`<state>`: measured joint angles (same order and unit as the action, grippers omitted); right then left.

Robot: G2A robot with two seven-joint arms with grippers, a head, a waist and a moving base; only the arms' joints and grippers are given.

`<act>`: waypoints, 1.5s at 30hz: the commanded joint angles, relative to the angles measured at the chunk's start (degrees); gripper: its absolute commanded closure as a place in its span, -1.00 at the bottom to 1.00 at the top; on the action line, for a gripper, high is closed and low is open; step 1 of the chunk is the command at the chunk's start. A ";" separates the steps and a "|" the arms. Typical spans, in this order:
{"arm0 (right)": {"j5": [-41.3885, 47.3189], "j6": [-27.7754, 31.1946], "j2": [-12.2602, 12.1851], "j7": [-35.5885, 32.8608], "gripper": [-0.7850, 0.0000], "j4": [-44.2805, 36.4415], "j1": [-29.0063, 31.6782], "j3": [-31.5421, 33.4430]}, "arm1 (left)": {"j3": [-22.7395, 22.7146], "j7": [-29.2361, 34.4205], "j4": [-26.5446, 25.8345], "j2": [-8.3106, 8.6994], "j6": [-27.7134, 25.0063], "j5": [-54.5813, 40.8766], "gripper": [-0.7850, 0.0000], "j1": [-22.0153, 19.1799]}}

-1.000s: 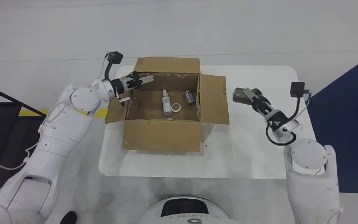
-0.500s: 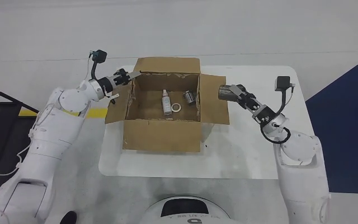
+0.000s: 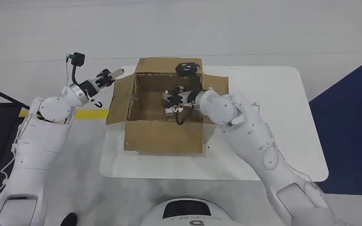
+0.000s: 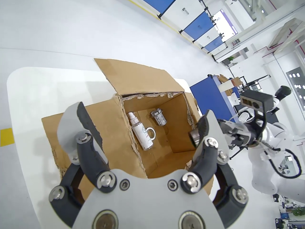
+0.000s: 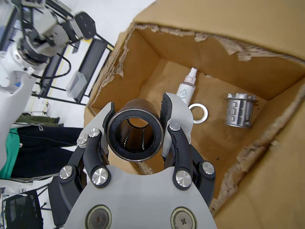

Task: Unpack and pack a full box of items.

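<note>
An open cardboard box (image 3: pixel 164 138) stands on the white table (image 3: pixel 266 147). On its floor lie a white spray bottle (image 5: pixel 188 86), a white ring (image 5: pixel 199 113) and a grey ribbed metal part (image 5: pixel 240 113). My right gripper (image 5: pixel 137 110) is shut on a dark hollow metal cylinder (image 5: pixel 135 129) and hangs over the box opening (image 3: pixel 172 104), near the bottle. My left gripper (image 4: pixel 143 115) is open and holds nothing. It sits outside the box past the left flap (image 3: pixel 113 73). From there the bottle (image 4: pixel 140 132), ring (image 4: pixel 150 133) and metal part (image 4: pixel 158 117) show inside the box.
The box flaps (image 3: pixel 218 101) spread outward on both sides and have torn edges. Bare tabletop lies right of the box. A black rack with a clear bin (image 5: pixel 76 84) stands off the table on the left arm's side.
My right arm swung from the table's right side to over the box, carrying the cylinder. My left gripper drew back from the left flap, farther to the left.
</note>
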<state>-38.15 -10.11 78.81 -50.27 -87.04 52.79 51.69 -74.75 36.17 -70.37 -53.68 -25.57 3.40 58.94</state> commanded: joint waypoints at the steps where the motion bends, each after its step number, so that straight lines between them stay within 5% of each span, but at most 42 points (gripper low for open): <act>1: -1.74 -0.91 0.89 -1.69 1.00 4.63 -3.32 -3.88 | 0.00 0.01 0.00 0.00 0.00 0.01 -1.00 -0.01; 12: -7.46 -5.40 5.28 -8.44 0.97 19.47 -12.11 -15.01 | 0.00 0.01 0.00 0.00 0.00 0.01 -1.00 -0.01; 14: -7.10 -5.60 5.88 -8.28 0.58 20.49 -12.59 -15.64 | 0.00 0.01 0.00 0.00 0.00 0.01 -1.00 -0.01; 16: -7.01 -5.68 6.33 -8.35 -0.11 21.36 -13.08 -16.01 | 0.00 0.01 0.00 0.00 0.00 0.01 -1.00 -0.01; 17: -6.91 -5.20 6.51 -8.61 -0.79 21.50 -13.27 -16.20 | 0.00 0.01 0.00 0.00 0.00 0.01 -1.00 -0.01; 18: -6.66 -4.57 6.64 -9.15 -1.00 21.73 -13.44 -16.28 | 0.00 0.01 0.00 0.00 0.00 0.01 -1.00 -0.01; 28: -5.01 -3.71 5.85 -8.36 -1.00 15.37 -11.84 -11.18 | 0.00 0.01 0.00 0.00 0.00 0.01 -1.00 -0.01; 37: -3.43 -0.31 -0.50 -1.41 -1.00 -14.21 7.64 13.63 | 0.00 0.01 0.00 0.00 0.00 0.01 -1.00 -0.01; 45: 5.06 4.71 -2.84 3.04 -1.00 -15.65 19.65 30.76 | -0.04 -3.59 -0.14 0.27 2.81 9.07 -1.00 1.62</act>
<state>-34.46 -5.81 76.15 -48.20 -103.13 71.19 80.21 -74.61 33.34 -71.13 -53.42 -22.98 11.31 59.95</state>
